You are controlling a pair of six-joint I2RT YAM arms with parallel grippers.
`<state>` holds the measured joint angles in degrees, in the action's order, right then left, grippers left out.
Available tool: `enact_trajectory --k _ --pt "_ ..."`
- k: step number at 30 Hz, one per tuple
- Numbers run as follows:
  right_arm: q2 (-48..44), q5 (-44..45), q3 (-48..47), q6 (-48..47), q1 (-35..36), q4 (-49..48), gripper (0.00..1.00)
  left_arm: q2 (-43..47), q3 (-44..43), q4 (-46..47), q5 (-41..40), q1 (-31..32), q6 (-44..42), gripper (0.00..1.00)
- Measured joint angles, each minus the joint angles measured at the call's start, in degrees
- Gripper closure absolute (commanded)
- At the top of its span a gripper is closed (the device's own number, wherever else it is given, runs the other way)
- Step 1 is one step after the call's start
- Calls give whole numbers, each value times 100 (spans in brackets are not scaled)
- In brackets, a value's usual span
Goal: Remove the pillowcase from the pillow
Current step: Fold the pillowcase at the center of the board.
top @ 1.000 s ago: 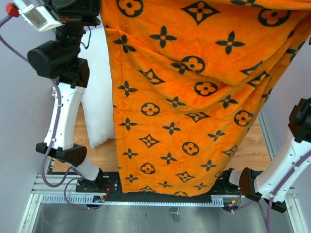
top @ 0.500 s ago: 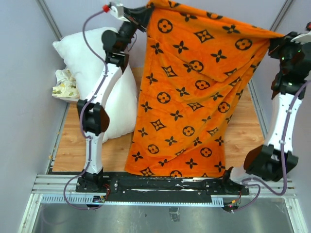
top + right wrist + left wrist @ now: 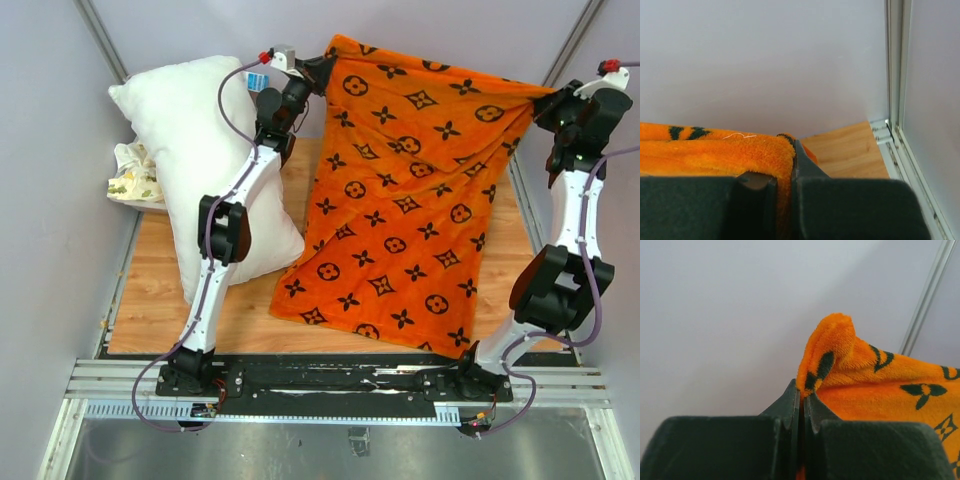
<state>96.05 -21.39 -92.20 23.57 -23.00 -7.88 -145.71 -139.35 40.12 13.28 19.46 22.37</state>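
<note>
Top external view: left arm point(image 3: 222, 230) partly hides plump white pillow point(image 3: 190, 140), outside the orange black-printed pillowcase point(image 3: 400, 210), pinched at corners by left gripper point(image 3: 322, 68) and right gripper point(image 3: 545, 97).

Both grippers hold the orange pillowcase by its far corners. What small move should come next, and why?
Probably lower both far corners onto the table and open the jaws. The pillow lies bare at the left, outside the pillowcase, so only setting down remains; the left gripper and right gripper pinch its corners.
</note>
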Motion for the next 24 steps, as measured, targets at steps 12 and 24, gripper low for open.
enact_trajectory --k 12,24 --pt "1102 9 -2426 -184 87 717 99 0 -140 518 -251 22 -254 100" --pt "1604 -229 -3126 -240 90 1001 99 -184 -177 916 -533 50 -120 100"
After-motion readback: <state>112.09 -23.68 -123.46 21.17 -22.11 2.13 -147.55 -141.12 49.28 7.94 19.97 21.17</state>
